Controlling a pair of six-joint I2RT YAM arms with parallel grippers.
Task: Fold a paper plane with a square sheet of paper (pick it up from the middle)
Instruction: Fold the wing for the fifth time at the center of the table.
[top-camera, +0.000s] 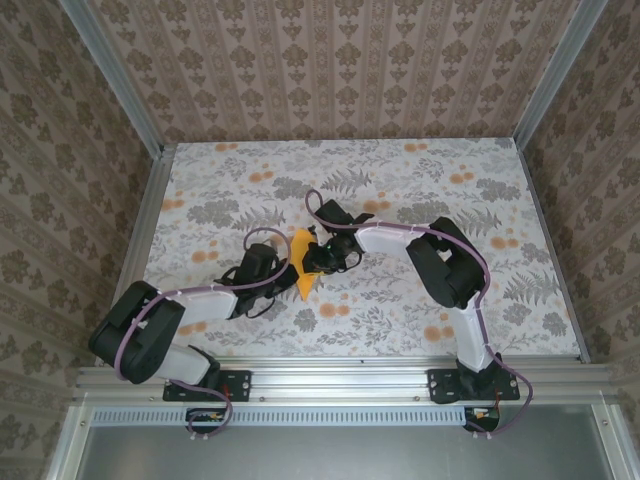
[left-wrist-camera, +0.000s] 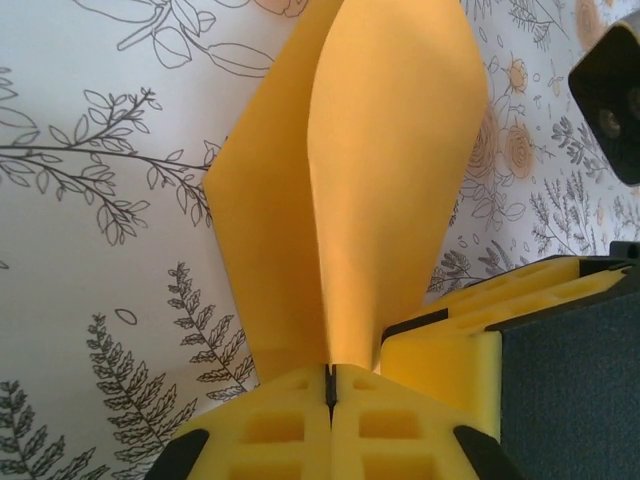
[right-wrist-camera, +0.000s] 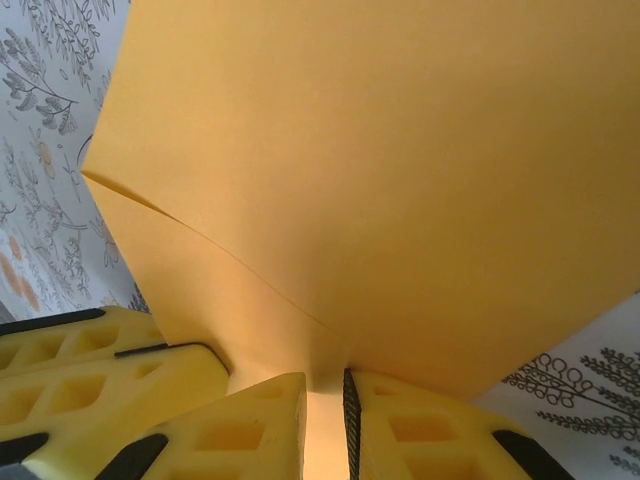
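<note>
The orange sheet of paper (top-camera: 303, 275), bent into a loose fold, sits over the middle of the flower-print table (top-camera: 420, 190) between the 2 arms. The left gripper (left-wrist-camera: 330, 385) is pinched tight on one edge. The right gripper (right-wrist-camera: 325, 400) clamps it too, jaws narrow around the paper.

One square sheet of paper (left-wrist-camera: 380, 180), two grippers (left-wrist-camera: 330, 378) (right-wrist-camera: 325, 385)

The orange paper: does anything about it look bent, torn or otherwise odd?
The square sheet of paper is not flat. It is pinched by the left tool and the right tool and bulges into a loose, uneven fold with one slanting crease. No tear is visible.
</note>
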